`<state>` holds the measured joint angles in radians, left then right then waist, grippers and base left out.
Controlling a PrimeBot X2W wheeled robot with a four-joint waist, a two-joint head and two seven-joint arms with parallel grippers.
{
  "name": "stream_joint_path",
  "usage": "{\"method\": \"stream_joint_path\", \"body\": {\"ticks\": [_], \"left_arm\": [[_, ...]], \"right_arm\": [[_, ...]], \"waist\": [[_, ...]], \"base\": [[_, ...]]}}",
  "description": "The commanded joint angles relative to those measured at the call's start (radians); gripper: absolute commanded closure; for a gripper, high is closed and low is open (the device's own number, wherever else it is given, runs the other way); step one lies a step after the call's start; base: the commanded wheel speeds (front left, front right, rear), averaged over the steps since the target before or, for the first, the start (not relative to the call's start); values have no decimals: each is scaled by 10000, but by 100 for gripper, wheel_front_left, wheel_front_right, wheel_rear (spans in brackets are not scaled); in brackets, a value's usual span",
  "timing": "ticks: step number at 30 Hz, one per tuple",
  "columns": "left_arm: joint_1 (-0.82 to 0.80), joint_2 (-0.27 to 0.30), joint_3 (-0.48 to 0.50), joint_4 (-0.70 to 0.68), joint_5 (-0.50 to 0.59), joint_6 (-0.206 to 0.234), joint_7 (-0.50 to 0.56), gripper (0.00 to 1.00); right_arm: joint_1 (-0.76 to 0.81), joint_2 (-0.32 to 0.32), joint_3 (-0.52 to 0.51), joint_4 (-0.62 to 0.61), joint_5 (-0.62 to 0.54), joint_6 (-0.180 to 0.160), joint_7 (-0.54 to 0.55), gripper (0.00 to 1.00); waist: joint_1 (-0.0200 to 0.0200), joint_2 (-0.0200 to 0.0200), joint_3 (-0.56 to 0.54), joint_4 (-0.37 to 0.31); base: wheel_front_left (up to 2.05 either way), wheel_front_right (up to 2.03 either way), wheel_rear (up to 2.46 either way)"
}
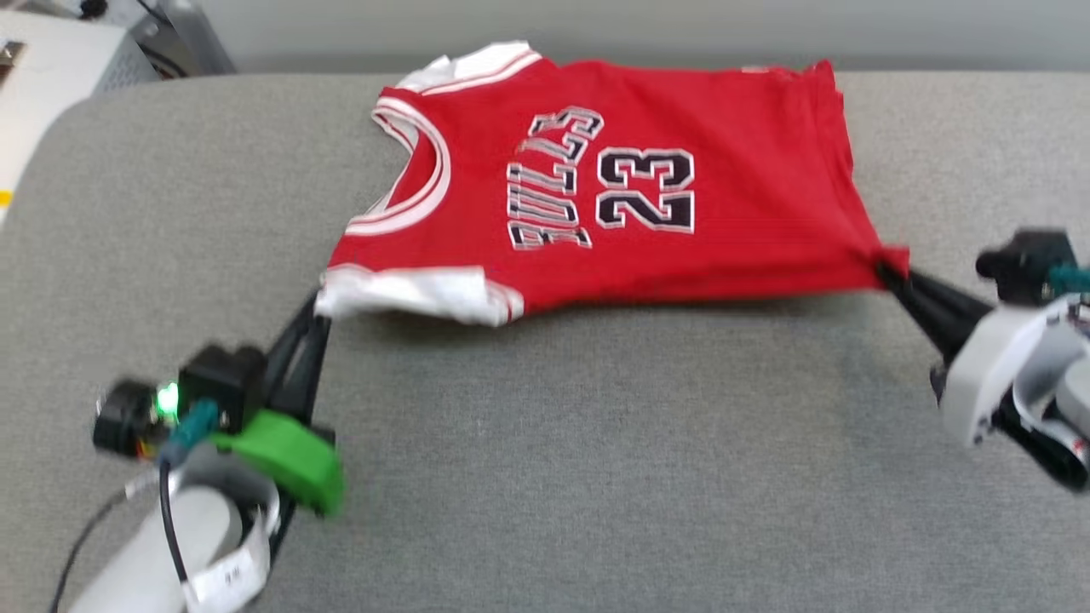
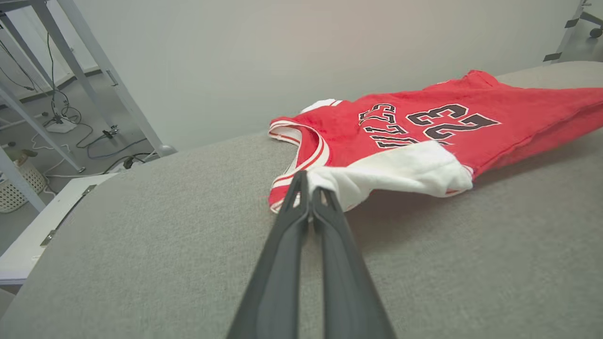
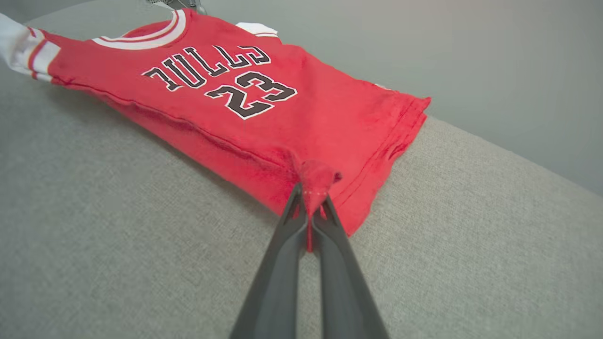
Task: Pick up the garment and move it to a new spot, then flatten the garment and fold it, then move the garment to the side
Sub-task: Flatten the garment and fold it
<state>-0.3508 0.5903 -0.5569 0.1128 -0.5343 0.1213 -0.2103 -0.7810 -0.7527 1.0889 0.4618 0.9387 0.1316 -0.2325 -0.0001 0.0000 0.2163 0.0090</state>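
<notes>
Working over a grey padded tabletop [image 1: 545, 477], broad & bare on the robot's side, so plenty of room for spreading cloth. Over its far-centre part, the garment [image 1: 647, 170]: red, front up, collar twd robot's left, hem twd right, far edge down on the pad, near edge lifted clear w/ a shadow strip beneath. Stretched sideways btwn two grips, prob. to pull creases out before laying flat; looks like the flatten step, w/ folding not yet begun. At lower left, the left gripper [image 1: 319, 302], clamped tight on the near white sleeve [image 1: 409, 294], fingers pressed together w/ no gap in the left wrist view. At right, the right gripper [image 1: 886, 271], likewise pinched closed, on the near hem corner [image 3: 318, 179], w/ cloth bunched into a small knob at the tips. Holding opposite ends of the same edge: a way to put tension along the whole near side w/o touching the front. Black white-outlined lettering & number 23 [image 1: 645, 200] smooth & legible, a sign of that tension. Far sleeve [image 1: 477, 64] just peeking past the collar, partly tucked under. Next, prob.: lowering the near edge evenly, letting go only once flat. Risks: uneven pull skewing the shirt, or the thin pinch at the hem slipping free.
</notes>
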Motion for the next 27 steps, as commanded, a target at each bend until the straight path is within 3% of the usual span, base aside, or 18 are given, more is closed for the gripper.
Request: {"method": "stream_joint_path", "body": {"ticks": [1,8,16,21,27], "left_arm": [[592,98,27,-124,-235,183,71,100],[3160,-53,-392,-601,-1193,499,396,100],[4987,-56,-602,-1041,-2029,824,763,100],[5296,-32,-771,-1392,-2146,821,939,100],[4241,82,-631,-1400,-1590,793,794,100]], "right_arm": [[445,-109,24,-40,69,-9,-85,100],[2659,-606,-82,-382,396,-9,-166,100],[4798,-1155,-732,-1038,886,-9,-161,100],[5677,-1355,-1054,-1646,934,-9,306,100],[5776,-1224,-2122,-2075,1066,-9,477,100]], "waist": [[1,0,-697,68],[1,0,-1381,168],[1,0,-1760,263],[1,0,-1586,307],[1,0,-1234,298]], "base": [[0,0,0],[0,0,0],[0,0,0],[0,0,0],[0,0,0]]}}
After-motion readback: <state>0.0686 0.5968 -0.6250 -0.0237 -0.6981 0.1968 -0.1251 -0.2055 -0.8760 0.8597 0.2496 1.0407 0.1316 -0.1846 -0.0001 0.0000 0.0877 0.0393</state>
